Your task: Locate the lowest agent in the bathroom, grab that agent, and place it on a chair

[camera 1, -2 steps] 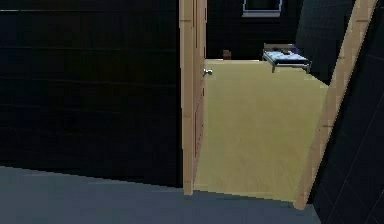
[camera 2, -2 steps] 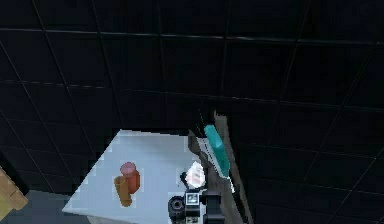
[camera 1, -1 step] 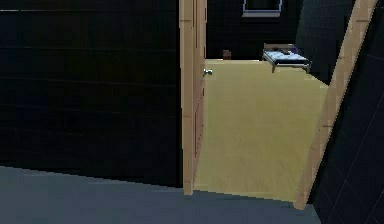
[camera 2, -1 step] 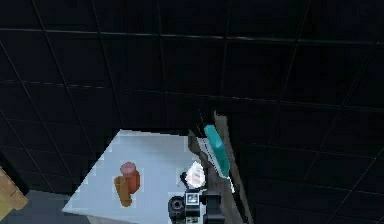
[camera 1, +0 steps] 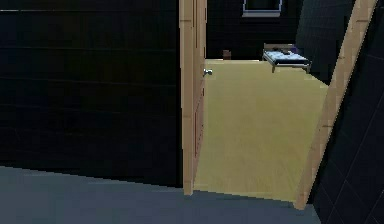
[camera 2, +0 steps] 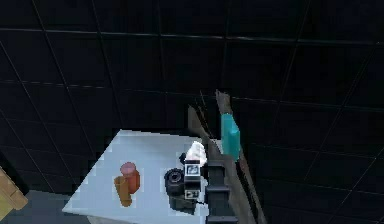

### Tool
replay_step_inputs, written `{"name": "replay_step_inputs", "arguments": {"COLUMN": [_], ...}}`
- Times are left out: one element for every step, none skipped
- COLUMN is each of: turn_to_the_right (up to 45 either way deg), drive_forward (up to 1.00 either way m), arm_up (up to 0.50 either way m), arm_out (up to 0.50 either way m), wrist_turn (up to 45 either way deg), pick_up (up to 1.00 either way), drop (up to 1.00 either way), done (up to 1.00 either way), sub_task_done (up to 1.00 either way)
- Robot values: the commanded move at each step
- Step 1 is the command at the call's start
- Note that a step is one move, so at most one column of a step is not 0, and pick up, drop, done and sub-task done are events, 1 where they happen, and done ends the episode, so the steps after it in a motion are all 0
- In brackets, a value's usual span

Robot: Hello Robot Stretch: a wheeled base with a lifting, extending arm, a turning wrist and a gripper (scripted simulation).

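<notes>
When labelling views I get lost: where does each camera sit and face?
Forward view: on the robot, looking ahead and down through a wooden doorway to a yellow floor and bed; no robot parts.
Arm side view: on the body, facing sideways at a table before a dark tiled wall; arm and pincer show.
Shared: dark tiled walls.

wall (camera 1: 90,80): black, faint tile grid
door (camera 1: 190,90): light wood
floor past door (camera 1: 260,120): yellow-tan, centre of frame
near floor (camera 1: 80,200): grey, bottom edge
table (camera 2: 145,150): pale grey-white
bottle (camera 2: 231,136): teal, right of centre
small item (camera 2: 126,180): red over orange, lower left
</notes>
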Motion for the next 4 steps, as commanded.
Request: {"name": "replay_step_inputs", "arguments": {"turn_to_the_right": [0.0, 0.0, 0.0, 0.0], "drive_forward": [0.0, 0.0, 0.0, 0.0], "arm_up": [0.2, 0.0, 0.0, 0.0], "arm_out": [0.0, 0.0, 0.0, 0.0], "wrist_turn": [0.0, -45.0, -45.0, -45.0], "pick_up": [0.0, 0.0, 0.0, 0.0], "drop": [0.0, 0.0, 0.0, 0.0], "done": [0.0, 0.0, 0.0, 0.0], "sub_task_done": [0.0, 0.0, 0.0, 0.0]}}
